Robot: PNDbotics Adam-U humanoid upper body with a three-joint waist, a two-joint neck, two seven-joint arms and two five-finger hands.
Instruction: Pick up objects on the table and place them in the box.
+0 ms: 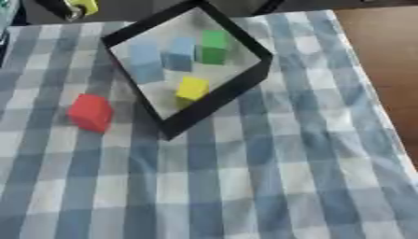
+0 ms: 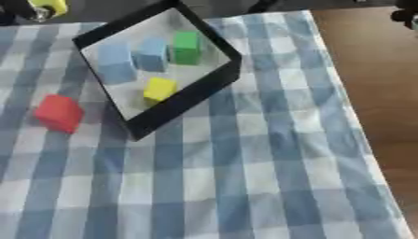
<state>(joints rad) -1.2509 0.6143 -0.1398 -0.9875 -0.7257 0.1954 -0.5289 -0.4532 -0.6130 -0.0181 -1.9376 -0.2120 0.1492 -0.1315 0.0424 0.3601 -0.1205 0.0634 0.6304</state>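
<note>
Red block (image 1: 90, 112) lies beside box (image 1: 214, 105), no fingers near.

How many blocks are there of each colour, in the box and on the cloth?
Blue blocks: 2, both in the box
Green block: 1, in the box
Yellow block: 1, in the box
Red block: 1, on the cloth left of the box
Total: 5
</note>
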